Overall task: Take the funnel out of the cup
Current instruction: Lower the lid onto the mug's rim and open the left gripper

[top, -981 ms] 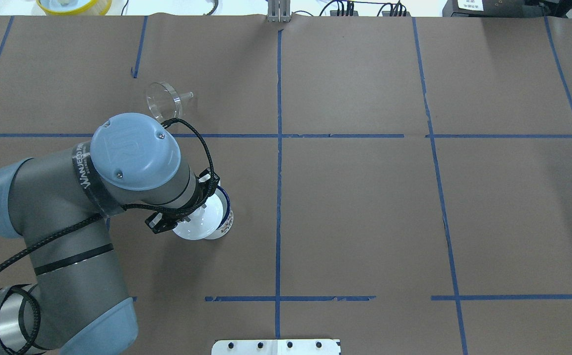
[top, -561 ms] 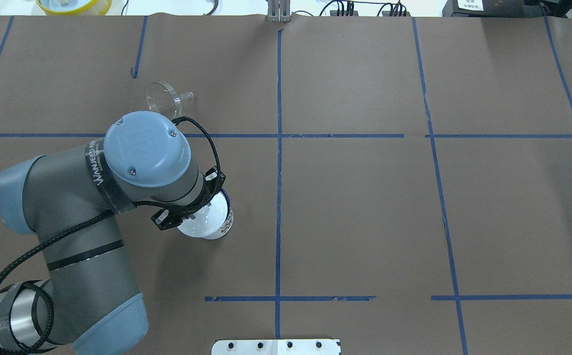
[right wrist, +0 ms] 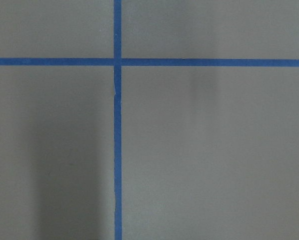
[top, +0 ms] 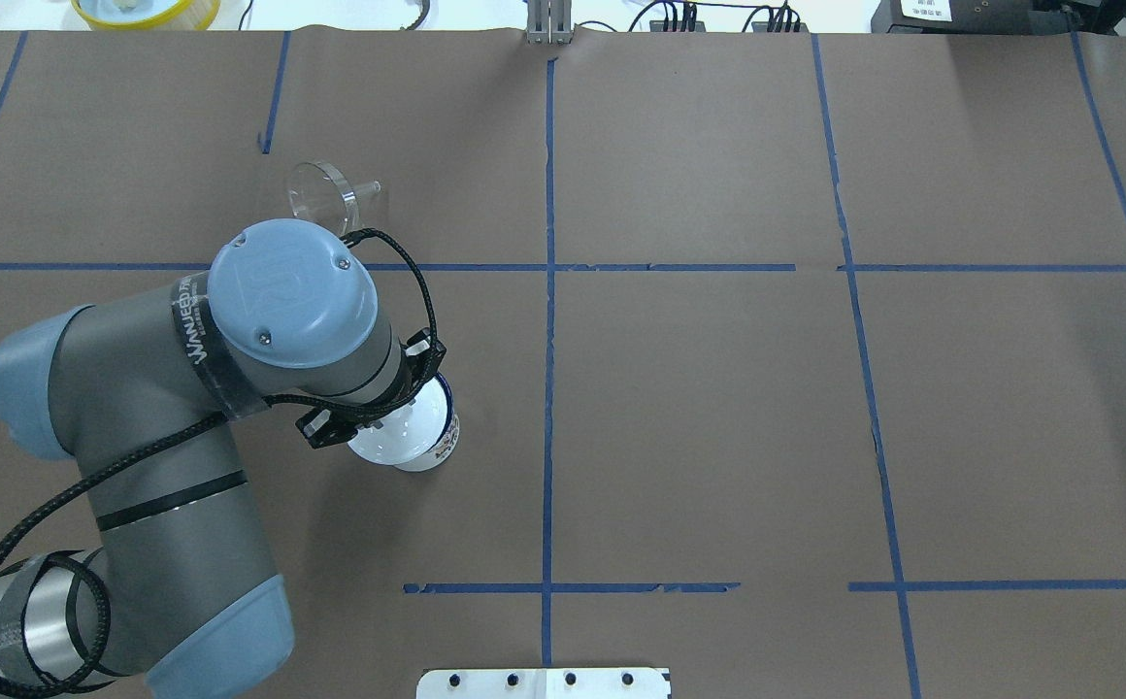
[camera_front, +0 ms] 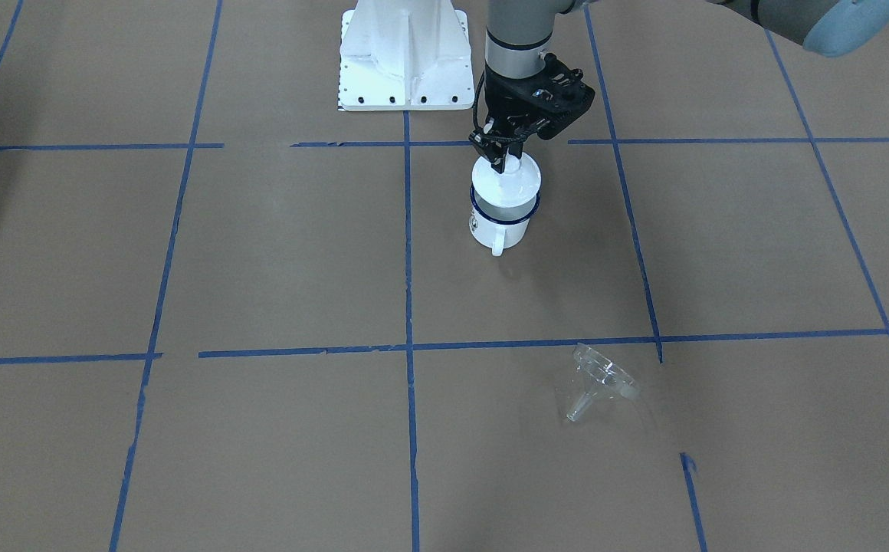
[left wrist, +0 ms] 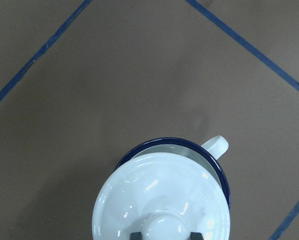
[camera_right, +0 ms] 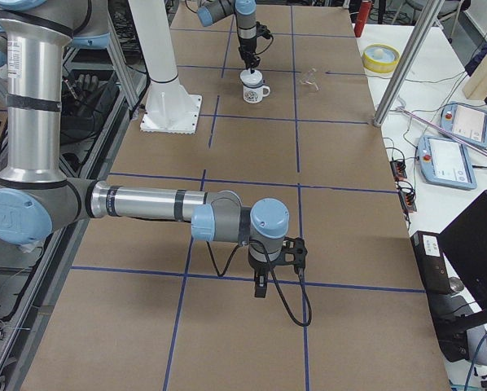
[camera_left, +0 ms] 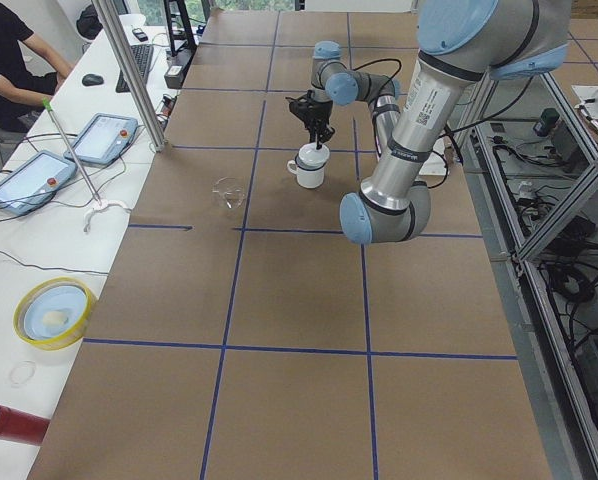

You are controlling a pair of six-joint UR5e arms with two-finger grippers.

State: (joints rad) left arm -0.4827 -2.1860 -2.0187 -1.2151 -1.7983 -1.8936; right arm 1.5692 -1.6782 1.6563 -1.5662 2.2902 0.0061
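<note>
The clear funnel [top: 322, 192] lies on its side on the brown table, far from the cup; it also shows in the front view [camera_front: 604, 377]. The cup [camera_front: 500, 226] is a white mug with a dark blue rim [left wrist: 219, 170], its handle pointing away from the robot. A round white knobbed lid [camera_front: 507, 182] sits over the mug's mouth, a little off centre. My left gripper [camera_front: 507, 157] is shut on the lid's knob [left wrist: 162, 227]. My right gripper [camera_right: 260, 289] hangs over bare table far from these; it is open.
The white robot base plate [camera_front: 402, 54] stands just behind the mug. A yellow-rimmed bowl [top: 146, 10] sits past the table's far left edge. Tablets [camera_left: 104, 138] and an operator [camera_left: 4, 60] are at a side bench. Blue tape lines [top: 548, 388] cross the table.
My left arm has shifted a little to the right and farther out, carrying the lid more over the mug. The funnel has not moved.
</note>
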